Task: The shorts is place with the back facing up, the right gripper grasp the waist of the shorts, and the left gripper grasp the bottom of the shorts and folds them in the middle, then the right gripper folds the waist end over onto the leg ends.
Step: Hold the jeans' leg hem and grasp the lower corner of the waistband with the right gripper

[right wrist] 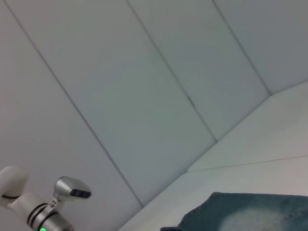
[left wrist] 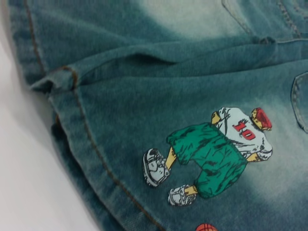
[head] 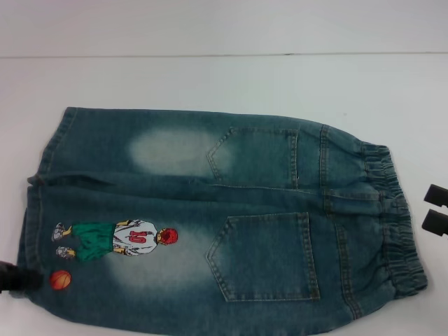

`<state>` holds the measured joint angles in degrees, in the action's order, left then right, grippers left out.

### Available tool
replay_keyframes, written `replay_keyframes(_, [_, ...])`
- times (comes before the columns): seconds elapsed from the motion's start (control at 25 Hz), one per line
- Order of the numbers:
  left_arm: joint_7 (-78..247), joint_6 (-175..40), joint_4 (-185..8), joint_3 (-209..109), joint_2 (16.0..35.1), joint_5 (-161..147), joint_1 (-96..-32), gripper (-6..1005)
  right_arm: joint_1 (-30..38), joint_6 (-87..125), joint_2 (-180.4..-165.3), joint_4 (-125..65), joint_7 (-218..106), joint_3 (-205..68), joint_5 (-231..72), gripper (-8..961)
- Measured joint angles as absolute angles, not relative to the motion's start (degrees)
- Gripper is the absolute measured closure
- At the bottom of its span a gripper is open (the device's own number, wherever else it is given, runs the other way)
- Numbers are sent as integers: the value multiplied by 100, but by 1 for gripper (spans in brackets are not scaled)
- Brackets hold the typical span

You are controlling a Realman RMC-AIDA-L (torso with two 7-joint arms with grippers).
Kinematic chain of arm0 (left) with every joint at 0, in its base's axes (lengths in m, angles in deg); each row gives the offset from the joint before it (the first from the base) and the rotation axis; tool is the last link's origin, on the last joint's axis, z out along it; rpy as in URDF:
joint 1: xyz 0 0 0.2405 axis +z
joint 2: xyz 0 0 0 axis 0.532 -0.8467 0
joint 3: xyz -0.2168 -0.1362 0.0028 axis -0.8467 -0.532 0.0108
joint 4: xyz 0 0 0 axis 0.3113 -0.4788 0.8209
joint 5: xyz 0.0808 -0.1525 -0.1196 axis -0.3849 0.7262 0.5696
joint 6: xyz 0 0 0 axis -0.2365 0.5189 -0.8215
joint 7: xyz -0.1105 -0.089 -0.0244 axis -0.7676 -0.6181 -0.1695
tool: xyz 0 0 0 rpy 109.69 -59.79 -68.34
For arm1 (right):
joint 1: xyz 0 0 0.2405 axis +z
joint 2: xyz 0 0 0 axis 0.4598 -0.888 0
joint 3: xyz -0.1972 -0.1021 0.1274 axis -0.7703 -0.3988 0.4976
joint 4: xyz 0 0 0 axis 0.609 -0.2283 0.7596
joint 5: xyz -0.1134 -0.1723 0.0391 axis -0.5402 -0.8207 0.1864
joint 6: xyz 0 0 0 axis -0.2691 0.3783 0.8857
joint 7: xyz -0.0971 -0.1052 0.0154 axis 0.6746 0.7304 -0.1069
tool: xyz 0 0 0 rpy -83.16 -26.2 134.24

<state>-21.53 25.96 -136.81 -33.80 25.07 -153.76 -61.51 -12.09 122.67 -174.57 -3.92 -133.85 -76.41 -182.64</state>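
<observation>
Two grippers flank the shorts (head: 210,224), spread flat on the counter (head: 210,77): right gripper (head: 435,210) beside the waistband, fingers apart; left gripper (head: 14,278) at the hem, fingers closed on it. Pinch both edges squarely.

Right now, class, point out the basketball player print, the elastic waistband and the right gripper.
basketball player print (head: 119,239), head view, on the green shorts of the figure.
elastic waistband (head: 395,224), head view, on the gathered band at the shorts' right end.
right gripper (head: 436,208), head view, between its two dark fingertips.
</observation>
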Motion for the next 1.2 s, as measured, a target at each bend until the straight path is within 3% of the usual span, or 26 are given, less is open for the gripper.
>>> replay_keyframes(1.2, [-2249, 2453, -13763, -3306, 2588, -15299, -6345, 909, -2261, 11622, -17441, -391, -13828, -6740, -18315, 42])
